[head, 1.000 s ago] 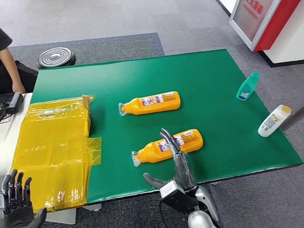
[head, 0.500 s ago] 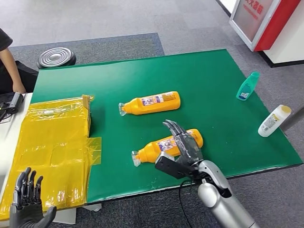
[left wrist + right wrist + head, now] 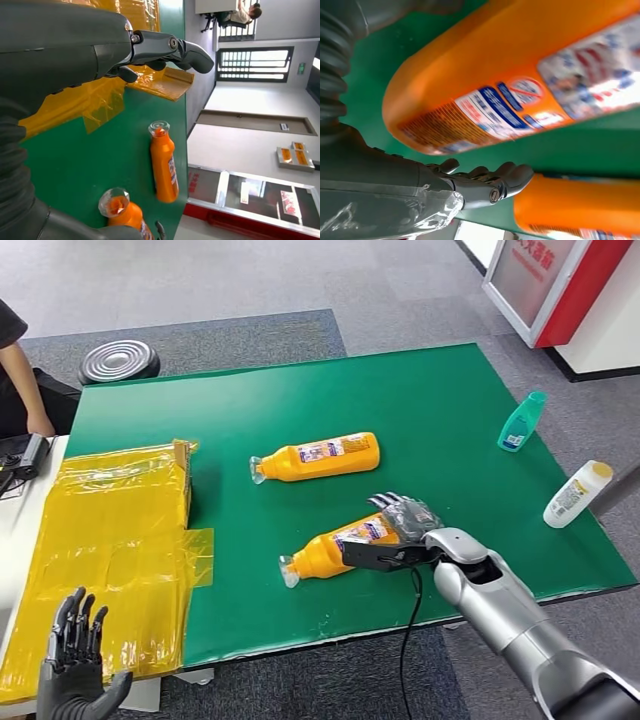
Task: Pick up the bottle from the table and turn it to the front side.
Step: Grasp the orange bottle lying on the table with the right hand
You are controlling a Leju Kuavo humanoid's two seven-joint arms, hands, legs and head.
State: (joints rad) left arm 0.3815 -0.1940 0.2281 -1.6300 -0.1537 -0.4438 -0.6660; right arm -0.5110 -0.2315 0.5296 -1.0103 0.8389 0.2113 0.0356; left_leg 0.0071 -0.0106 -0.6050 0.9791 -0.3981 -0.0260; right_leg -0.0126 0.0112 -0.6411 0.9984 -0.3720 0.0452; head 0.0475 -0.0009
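Near bottle (image 3: 343, 545) lies flat on the green table (image 3: 453, 420), cap toward the yellow sheet (image 3: 113, 540), parallel to a far bottle (image 3: 317, 458). Right hand (image 3: 392, 530) covers its base end; the fingers are still open. Left hand (image 3: 75, 660) is spread, idle. Risk: a grip this near the base may let the bottle roll or slip. Since 0.5 s ago, the right hand has lowered and swung onto the bottle.
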